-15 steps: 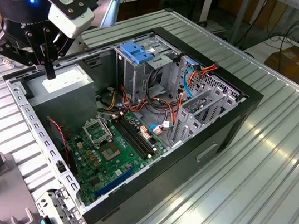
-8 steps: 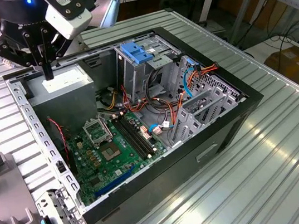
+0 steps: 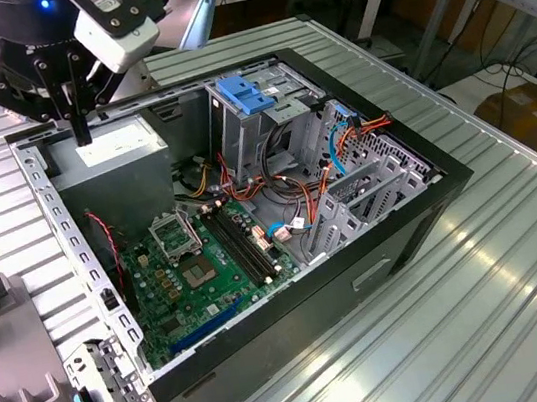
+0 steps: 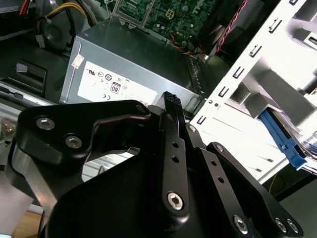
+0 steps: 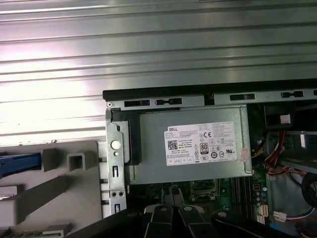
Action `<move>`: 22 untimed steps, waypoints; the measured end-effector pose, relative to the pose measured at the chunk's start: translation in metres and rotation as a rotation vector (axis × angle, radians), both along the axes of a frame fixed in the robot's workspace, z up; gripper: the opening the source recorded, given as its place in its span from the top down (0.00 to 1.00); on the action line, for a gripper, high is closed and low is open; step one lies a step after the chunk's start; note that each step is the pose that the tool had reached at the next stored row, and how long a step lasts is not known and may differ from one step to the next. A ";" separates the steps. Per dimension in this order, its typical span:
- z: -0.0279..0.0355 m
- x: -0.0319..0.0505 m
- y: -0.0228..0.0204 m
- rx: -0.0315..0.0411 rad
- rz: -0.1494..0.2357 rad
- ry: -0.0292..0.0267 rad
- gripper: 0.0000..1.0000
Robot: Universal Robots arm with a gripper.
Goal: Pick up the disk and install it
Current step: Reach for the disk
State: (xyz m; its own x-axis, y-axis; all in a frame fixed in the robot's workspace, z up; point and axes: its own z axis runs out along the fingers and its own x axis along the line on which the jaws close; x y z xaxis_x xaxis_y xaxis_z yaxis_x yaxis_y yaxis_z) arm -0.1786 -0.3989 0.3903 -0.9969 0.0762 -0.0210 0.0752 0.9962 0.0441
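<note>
Disk (image 5: pixel 20 163) by grey fixture (image 5: pixel 74 198), ribbed metal table (image 5: pixel 158 49), open computer case (image 3: pixel 272 357)

Exterior view: high, oblique, takes in the whole open computer case (image 3: pixel 270 347). Both wrist views: close above the power-supply box (image 5: pixel 193 168) (image 4: pixel 129 59), shared with exterior.

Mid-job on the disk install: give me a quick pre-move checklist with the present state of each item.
1. Pincer empty: ok, shut with nothing in it.
2. Pincer at the disk: not ok, it hangs over the grey power-supply box in the case's corner.
3. Disk located: cannot tell. A blue strip lies in the grey fixture beside the case, and it is unclear whether it is the disk's rail.
4. Case open: ok, its inside is exposed.
5. Drive cage bay free: cannot tell. The blue latch sits on top of it.
6. Cables clear of the cage: cannot tell, they run close beside it.
</note>
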 end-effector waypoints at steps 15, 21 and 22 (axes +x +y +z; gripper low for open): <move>-0.0005 -0.0055 0.0000 0.0000 0.000 0.0009 0.89; -0.0007 -0.0086 0.0000 0.0000 0.000 0.0013 0.89; -0.0008 -0.0091 0.0000 0.0000 0.000 0.0013 0.89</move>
